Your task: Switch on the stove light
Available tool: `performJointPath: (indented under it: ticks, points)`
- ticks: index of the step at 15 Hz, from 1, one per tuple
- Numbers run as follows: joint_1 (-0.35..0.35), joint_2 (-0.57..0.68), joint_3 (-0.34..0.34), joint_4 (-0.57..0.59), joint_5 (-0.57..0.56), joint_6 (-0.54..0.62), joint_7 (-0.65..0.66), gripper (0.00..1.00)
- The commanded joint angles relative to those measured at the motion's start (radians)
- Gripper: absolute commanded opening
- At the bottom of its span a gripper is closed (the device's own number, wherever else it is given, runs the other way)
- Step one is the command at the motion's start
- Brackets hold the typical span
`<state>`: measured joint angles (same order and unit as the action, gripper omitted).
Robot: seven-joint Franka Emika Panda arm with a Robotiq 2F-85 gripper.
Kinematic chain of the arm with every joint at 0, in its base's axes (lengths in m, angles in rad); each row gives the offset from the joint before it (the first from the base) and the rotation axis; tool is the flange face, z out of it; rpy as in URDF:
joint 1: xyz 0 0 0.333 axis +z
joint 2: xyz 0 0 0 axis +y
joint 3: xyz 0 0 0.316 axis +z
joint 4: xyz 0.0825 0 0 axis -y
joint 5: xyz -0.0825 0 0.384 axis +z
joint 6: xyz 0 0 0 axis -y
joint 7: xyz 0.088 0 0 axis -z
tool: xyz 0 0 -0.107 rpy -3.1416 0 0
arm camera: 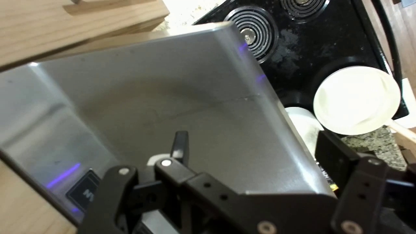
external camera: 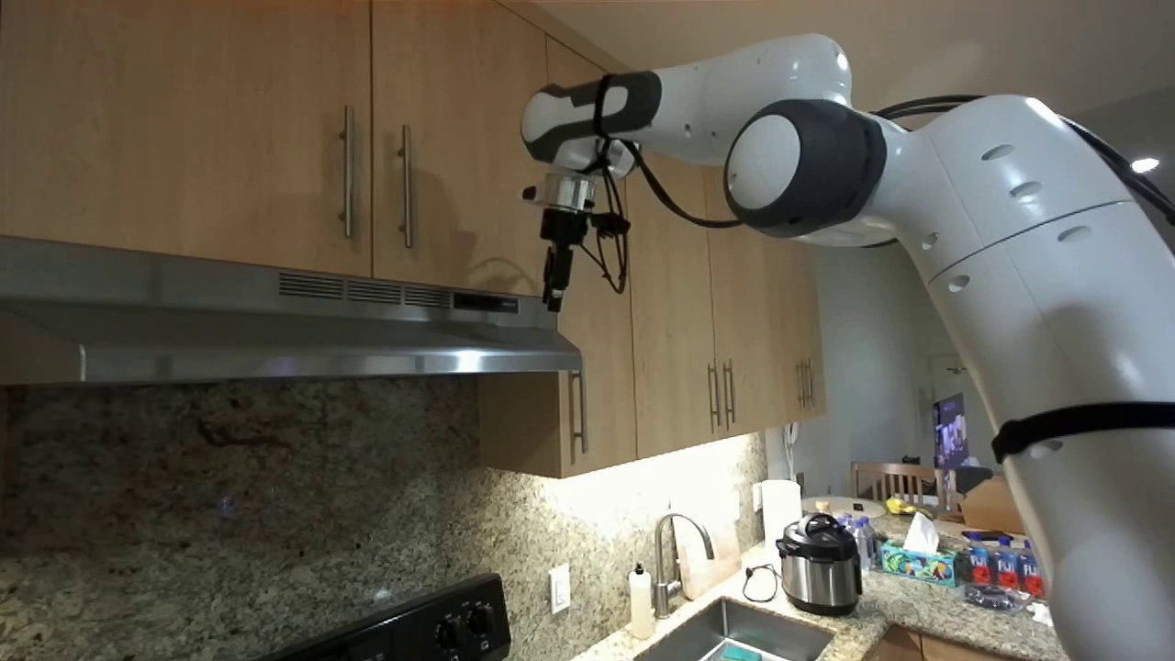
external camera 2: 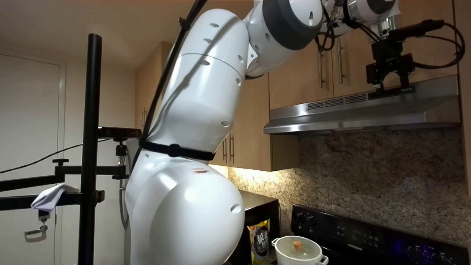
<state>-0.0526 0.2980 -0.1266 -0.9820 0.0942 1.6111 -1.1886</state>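
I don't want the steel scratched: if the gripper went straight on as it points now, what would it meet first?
Probably the sloping steel top of the range hood: the gripper points down, and the wrist view shows that surface between its open fingers, though depth is unclear.

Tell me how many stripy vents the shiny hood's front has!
3 in a row: one vent beside the black panel, middle vent next, last vent farthest from the panel.

The range hood [external camera: 294, 323] is smooth metal with a soft sheen. Above it, smooth wood-grain cabinet doors [external camera: 477, 147] bear 2 satin metal bar handles [external camera: 407, 186]; below it, the wall [external camera: 275, 496] is polished-looking speckled stone and the stove [arm camera: 325, 42] glossy. Near the range hood, the gripper [external camera 2: 392, 88] looks matt, the arm [external camera: 1019, 239] glossy.
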Motion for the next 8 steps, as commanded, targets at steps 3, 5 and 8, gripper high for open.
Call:
performJointPath:
  ticks: [3, 5, 8]
  points:
    - [0.005, -0.104, -0.025, -0.155, 0.008, 0.120, 0.080, 1.00]
    - [0.018, -0.090, -0.018, -0.145, -0.001, 0.096, 0.076, 1.00]
    - [0.048, -0.048, 0.005, -0.111, -0.012, 0.060, 0.055, 1.00]
